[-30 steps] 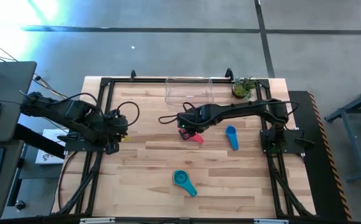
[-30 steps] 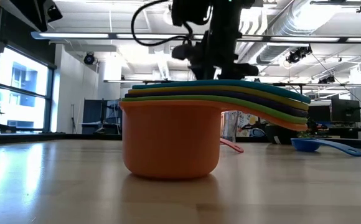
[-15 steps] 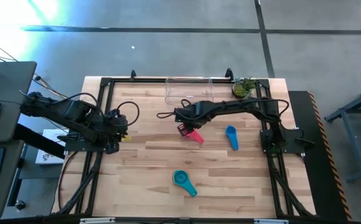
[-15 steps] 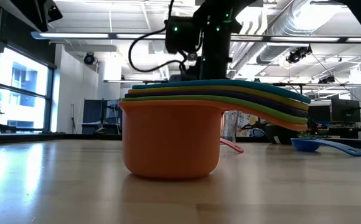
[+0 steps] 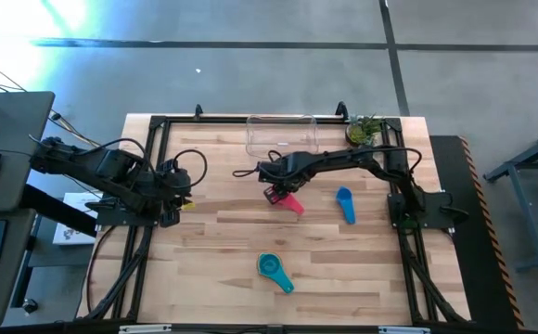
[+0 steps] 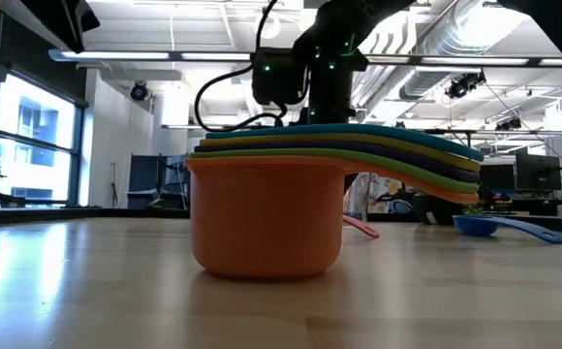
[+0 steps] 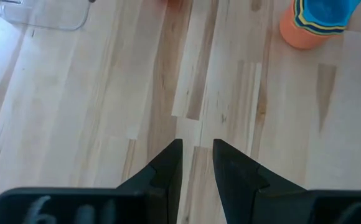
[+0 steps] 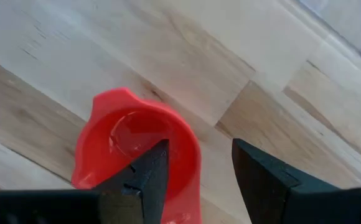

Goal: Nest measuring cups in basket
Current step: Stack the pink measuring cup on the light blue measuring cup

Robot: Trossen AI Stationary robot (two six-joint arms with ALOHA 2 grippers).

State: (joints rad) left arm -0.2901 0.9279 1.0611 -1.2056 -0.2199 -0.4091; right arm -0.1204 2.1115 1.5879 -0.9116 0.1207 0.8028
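Pale blond wood table (image 5: 213, 241) with darker grain streaks, black frame rails; both arms dark, right gripper (image 8: 196, 165) fingers black over a red-pink measuring cup (image 8: 131, 146). Nested stack (image 6: 266, 208) has orange cup lowest, handles layered green, purple, yellow-green, teal on top; in the high view it reads teal (image 5: 273, 269) at 6 o'clock on the table. Blue cup (image 5: 345, 202) at 3 o'clock, clear colourless basket (image 5: 281, 135) and green potted plant (image 5: 361, 132) at 12 to 1 o'clock.

A nested stack of measuring cups (image 6: 266, 208) fronts a blue scoop (image 6: 509, 226).
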